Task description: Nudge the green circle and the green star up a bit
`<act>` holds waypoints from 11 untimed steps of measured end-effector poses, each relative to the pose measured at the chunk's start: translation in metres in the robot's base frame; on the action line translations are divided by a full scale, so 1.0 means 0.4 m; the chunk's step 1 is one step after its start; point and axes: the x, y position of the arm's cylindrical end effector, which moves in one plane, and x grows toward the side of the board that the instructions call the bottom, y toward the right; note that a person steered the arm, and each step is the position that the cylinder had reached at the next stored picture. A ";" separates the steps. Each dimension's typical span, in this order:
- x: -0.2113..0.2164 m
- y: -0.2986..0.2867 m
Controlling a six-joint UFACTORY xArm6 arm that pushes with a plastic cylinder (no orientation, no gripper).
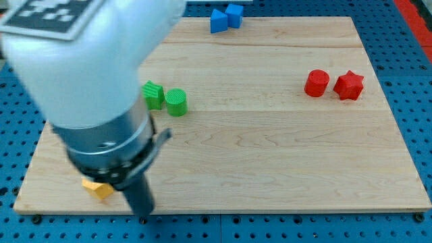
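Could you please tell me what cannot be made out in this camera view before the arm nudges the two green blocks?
- Green star: its left part is hidden behind the arm; it seems to touch the green circle, but the view cannot confirm this.
- Yellow block: partly covered by the arm, shape unclear.
- My tip: blurred at the view's bottom, well below the green blocks.
- Two blue blocks: their shapes are too small to name.

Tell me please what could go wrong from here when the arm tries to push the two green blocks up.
1. My tip sits at the wooden board's bottom edge, beside the yellow block, far below the green circle block and green star block. Moving off may drag the yellow block along.
2. The two green blocks touch; an off-centre push could spread them sideways instead of upward.
3. The arm's body hides part of the star, so aiming is harder.
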 end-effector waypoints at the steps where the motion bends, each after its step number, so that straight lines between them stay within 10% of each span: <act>1: -0.102 -0.087; 6: -0.226 -0.077; 8: -0.357 0.170; 11: -0.572 0.118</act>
